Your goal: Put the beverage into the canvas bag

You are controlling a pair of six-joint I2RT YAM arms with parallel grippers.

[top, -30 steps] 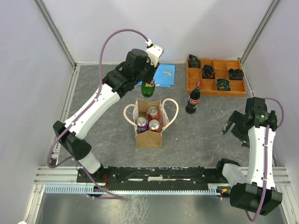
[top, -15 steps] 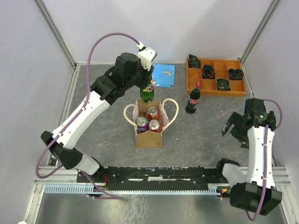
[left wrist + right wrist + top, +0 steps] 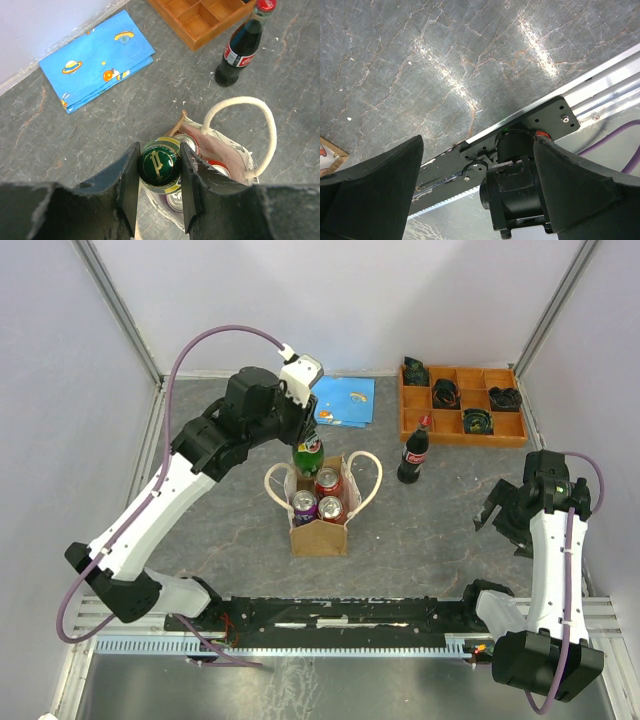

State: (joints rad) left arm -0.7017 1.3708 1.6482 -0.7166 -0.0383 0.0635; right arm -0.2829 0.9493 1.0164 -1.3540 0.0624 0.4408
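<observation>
Now that the left arm has swung the green bottle from behind the canvas bag to above its free rear corner beside three cans, left fingers clamped on the neck, only lowering and release seem left; right fingers gape empty.

The green bottle, upright and green-capped, is clamped at its neck in the left gripper over the far left corner of the bag, an open beige tote standing upright with three cans inside.
</observation>
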